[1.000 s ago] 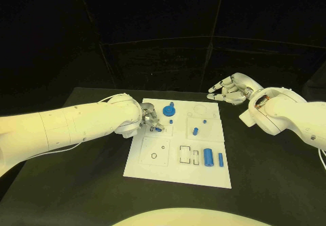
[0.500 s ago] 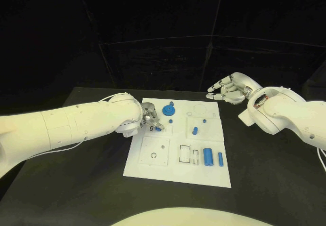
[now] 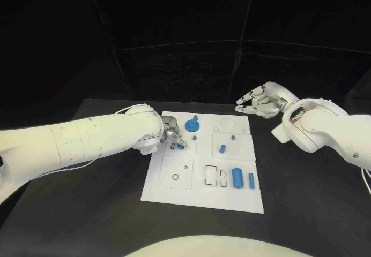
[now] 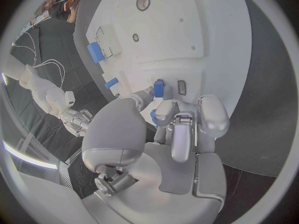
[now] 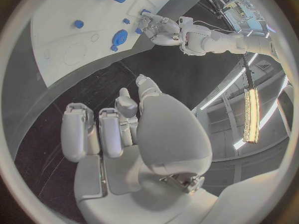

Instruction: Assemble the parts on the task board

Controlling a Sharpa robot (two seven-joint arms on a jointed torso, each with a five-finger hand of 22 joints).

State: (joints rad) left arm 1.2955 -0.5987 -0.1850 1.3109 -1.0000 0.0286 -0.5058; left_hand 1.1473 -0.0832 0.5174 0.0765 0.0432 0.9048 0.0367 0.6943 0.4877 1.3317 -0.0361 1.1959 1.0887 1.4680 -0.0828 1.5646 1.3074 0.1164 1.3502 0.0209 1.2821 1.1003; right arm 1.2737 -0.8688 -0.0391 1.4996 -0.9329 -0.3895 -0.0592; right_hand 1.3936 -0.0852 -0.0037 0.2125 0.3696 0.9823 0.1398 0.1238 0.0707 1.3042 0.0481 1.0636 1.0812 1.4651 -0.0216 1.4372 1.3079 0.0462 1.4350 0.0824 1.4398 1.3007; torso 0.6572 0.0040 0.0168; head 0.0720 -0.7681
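The white task board (image 3: 232,201) lies in the middle of the black table. My left hand (image 3: 171,135) is low over its left side and pinches a small blue part (image 3: 180,145) between thumb and fingers; in the left wrist view the part (image 4: 159,88) sits at the fingertips beside a small slot (image 4: 181,87). On the board are a blue disc (image 3: 192,126), small pegs (image 3: 195,138), a short piece (image 3: 222,149), a thick cylinder (image 3: 236,177) and a slim one (image 3: 250,181). My right hand (image 3: 261,101) hovers beyond the board's far right corner, holding nothing, fingers loosely bent.
Several empty recesses mark the board: a round one (image 3: 176,177) and rectangular ones (image 3: 211,175) near the front, and a large circle (image 3: 227,125) at the back. Bare black table (image 3: 309,193) surrounds the board. The right wrist view shows the board (image 5: 74,55) and my left hand (image 5: 163,26).
My left hand has shifted only slightly over the board's left side, still holding the small blue part. The right hand has not moved.
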